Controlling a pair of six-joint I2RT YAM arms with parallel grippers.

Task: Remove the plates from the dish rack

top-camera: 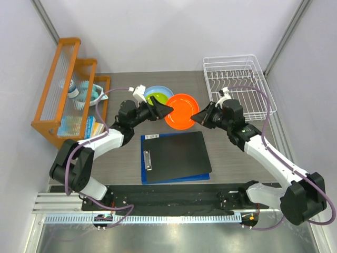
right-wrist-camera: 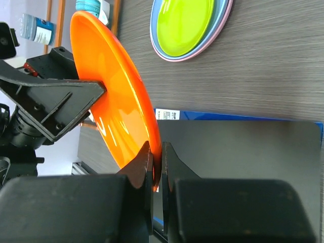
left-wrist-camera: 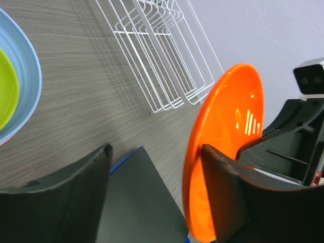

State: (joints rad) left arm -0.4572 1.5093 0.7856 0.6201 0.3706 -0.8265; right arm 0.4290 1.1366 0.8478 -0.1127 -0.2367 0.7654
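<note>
The white dish rack [top-camera: 237, 84] stands at the table's far right, apparently empty, though its wires blur together from above. The orange plate [top-camera: 181, 112] hangs roughly flat above the table [top-camera: 237, 163], between the arms, likely for a handover towards the stack [top-camera: 157, 95] of blue, green and pink plates. The right gripper [right-wrist-camera: 157, 154] is clamped on its rim. The left gripper [left-wrist-camera: 156, 152] is spread wide at the opposite rim, its two fingers straddling the plate.
</note>
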